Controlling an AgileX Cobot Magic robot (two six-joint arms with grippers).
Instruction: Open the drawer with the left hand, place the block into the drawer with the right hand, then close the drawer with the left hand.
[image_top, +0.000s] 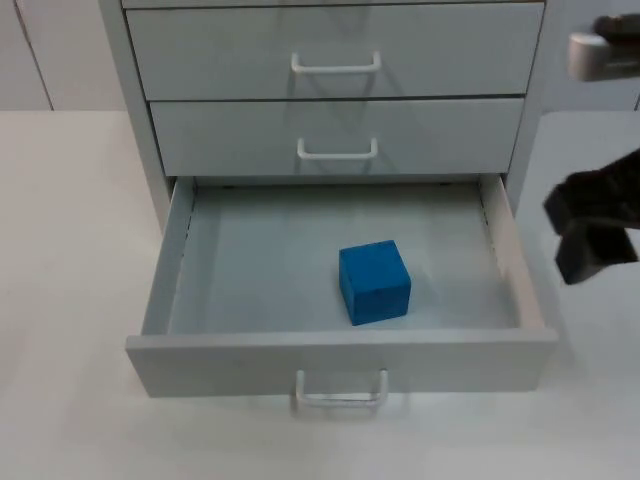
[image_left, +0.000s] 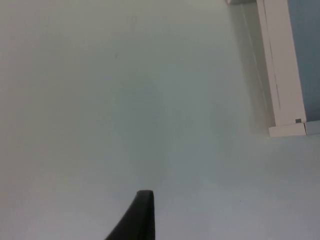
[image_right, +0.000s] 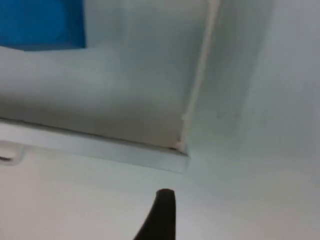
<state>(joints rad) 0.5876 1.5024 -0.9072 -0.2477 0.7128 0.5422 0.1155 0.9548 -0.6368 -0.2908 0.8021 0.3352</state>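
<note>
The bottom drawer (image_top: 340, 362) of a grey cabinet stands pulled out over the table. A blue block (image_top: 374, 282) rests on the drawer's floor, a little right of the middle and near the front wall. My right gripper (image_top: 592, 232) hangs just outside the drawer's right wall, clear of the block. The right wrist view looks down on the drawer's front right corner (image_right: 176, 153) with part of the blue block (image_right: 42, 22) inside. My left gripper (image_left: 142, 216) waits over bare table, off to the side of the drawer's left wall (image_left: 281, 75).
Two shut drawers with white handles (image_top: 336, 68) (image_top: 338, 152) sit above the pulled-out one. The pulled-out drawer's own handle (image_top: 340, 392) juts toward the table's front. White table top (image_top: 70, 260) lies on both sides of the cabinet.
</note>
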